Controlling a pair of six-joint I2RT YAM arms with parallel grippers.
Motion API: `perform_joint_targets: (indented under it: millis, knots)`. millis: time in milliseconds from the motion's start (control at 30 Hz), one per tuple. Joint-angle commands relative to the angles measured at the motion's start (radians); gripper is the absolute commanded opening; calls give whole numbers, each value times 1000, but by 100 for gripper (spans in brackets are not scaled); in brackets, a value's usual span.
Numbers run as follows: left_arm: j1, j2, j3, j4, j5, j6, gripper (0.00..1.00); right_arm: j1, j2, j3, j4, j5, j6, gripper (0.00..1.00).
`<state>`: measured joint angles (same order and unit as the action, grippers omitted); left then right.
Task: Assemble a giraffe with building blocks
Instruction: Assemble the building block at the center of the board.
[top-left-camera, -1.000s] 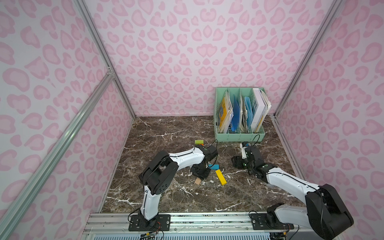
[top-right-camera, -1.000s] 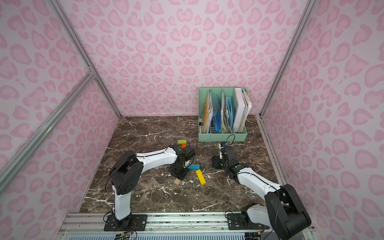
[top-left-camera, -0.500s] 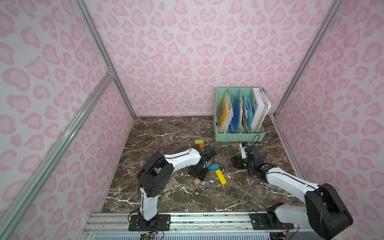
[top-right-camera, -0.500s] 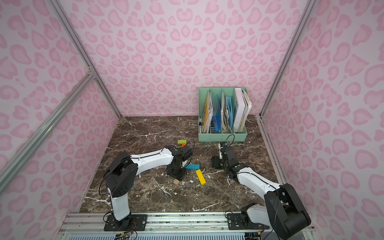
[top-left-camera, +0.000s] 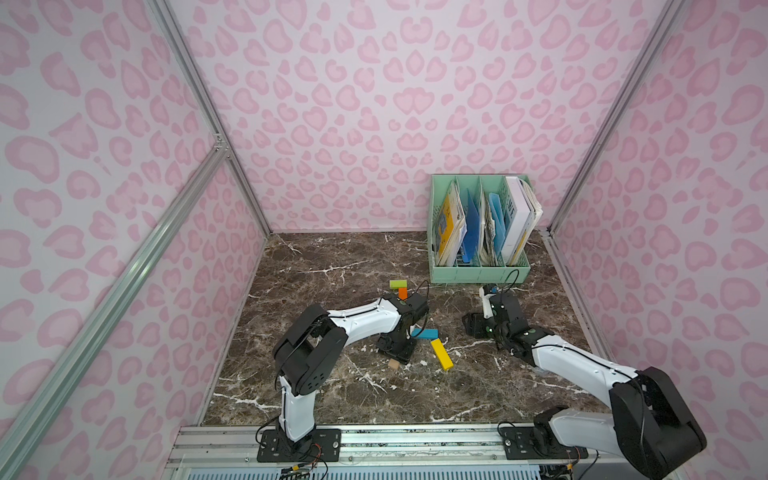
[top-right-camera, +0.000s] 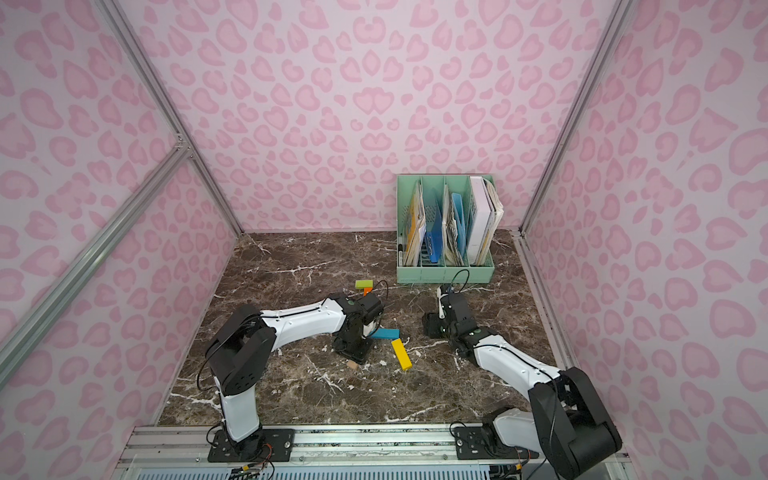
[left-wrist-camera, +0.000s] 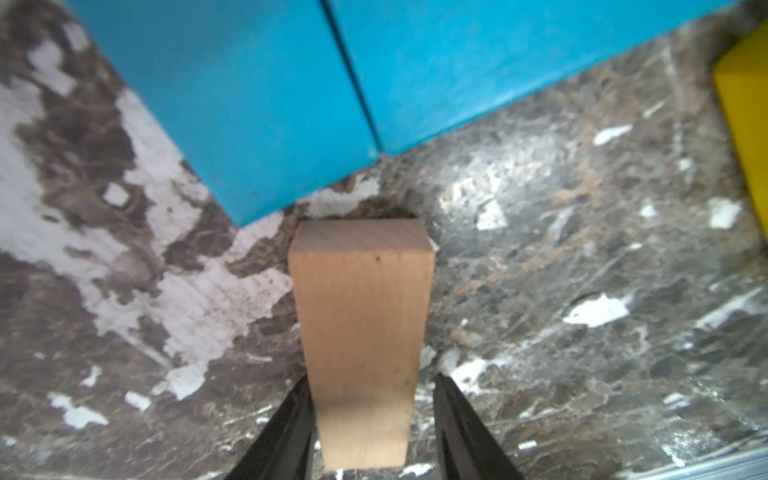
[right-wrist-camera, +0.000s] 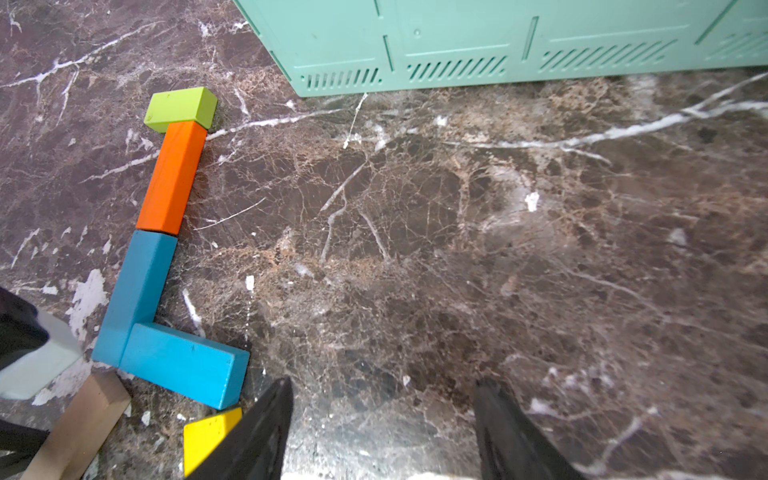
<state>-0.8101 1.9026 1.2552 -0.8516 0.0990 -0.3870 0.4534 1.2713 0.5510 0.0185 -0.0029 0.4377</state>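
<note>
the step in hand looks to be seating the tan block (left-wrist-camera: 361, 316) as a front leg of the giraffe (right-wrist-camera: 141, 282). in the left wrist view it lies flat on the marble table (left-wrist-camera: 582, 291). its far end stops just short of the corner where the teal neck block (left-wrist-camera: 232, 104) meets the teal body block (left-wrist-camera: 478, 62), with a sliver of marble showing between. to do it well, the leg should probably be slid along its own length until it touches the body's underside, kept square, without knocking the teal pair out of line. the yellow block (left-wrist-camera: 744, 124) lies slanted at the body's other end and seems to want straightening afterwards. the green block (right-wrist-camera: 180, 109) caps the orange block (right-wrist-camera: 171, 176), which butts the neck's far end.

the left gripper (left-wrist-camera: 372, 376) straddles the tan block's near end, its jaws a little wider than the block. one finger lies against the block's side and the other stands off by a thin gap, so nothing is clamped. the right gripper (right-wrist-camera: 382, 382) hangs wide open and empty over bare marble, near the green file holder (right-wrist-camera: 498, 41).
</note>
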Motion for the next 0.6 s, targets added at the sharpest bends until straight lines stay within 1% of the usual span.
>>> perform_joint_targets:
  millis: [0, 33, 100, 200, 233, 567]
  knots:
    - [2, -4, 1, -2, 0, 1, 42, 1, -5, -5, 23, 1, -2, 71]
    - [1, -2, 0, -6, -7, 0, 38, 0, -5, -5, 23, 1, -3, 71]
    - [3, 0, -5, -5, -16, -1, 36, 0, -6, -5, 24, 0, -2, 71]
    - [9, -1, -18, -2, -17, -3, 28, 0, -6, -5, 25, 0, -2, 71]
    - [15, -3, -23, -1, -14, -3, 27, 0, -6, -6, 25, 0, -2, 71]
    - [33, -19, -27, -14, -18, 20, 27, 1, 0, -6, 29, 0, -1, 71]
